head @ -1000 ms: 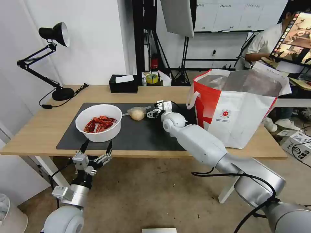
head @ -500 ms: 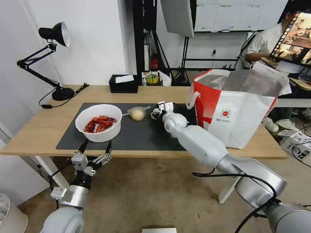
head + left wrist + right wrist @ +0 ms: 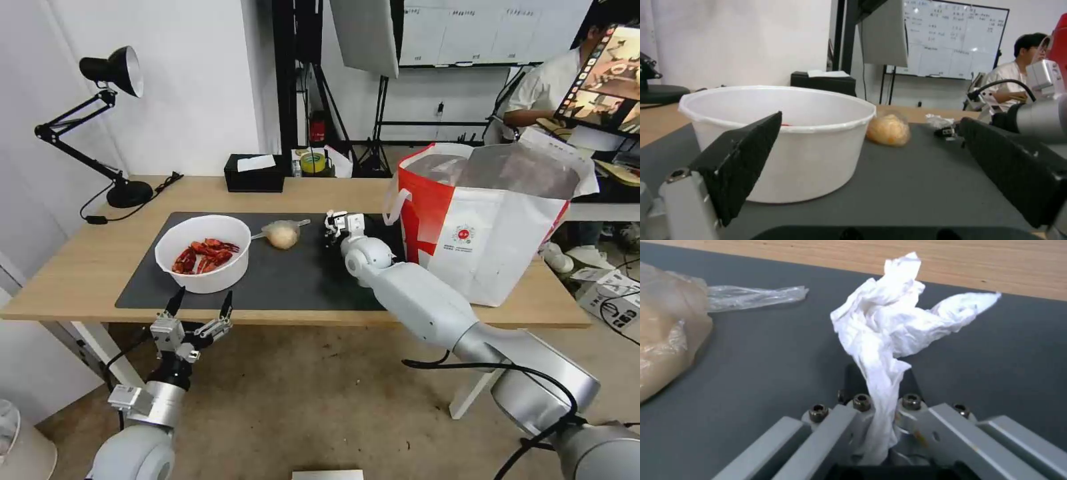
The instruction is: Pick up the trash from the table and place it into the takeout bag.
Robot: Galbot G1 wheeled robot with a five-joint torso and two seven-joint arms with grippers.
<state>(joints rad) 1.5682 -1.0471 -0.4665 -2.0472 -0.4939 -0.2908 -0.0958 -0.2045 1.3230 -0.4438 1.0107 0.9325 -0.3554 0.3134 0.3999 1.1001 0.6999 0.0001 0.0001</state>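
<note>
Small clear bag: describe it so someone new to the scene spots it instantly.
Start at the dark grey mat on the light-wood table. The small clear bag lies near the mat's far edge, between the white bowl of crayfish shells and the right gripper. It alone is transparent film around a beige lump, with a twisted tail.

I'm working in what looks like a lab or studio — a marked-up whiteboard [image 3: 493, 30] on the back wall, a light stand [image 3: 380, 100] with a reflector panel, loose cables on the floor, a black desk lamp [image 3: 100, 120] — nothing homely.
</note>
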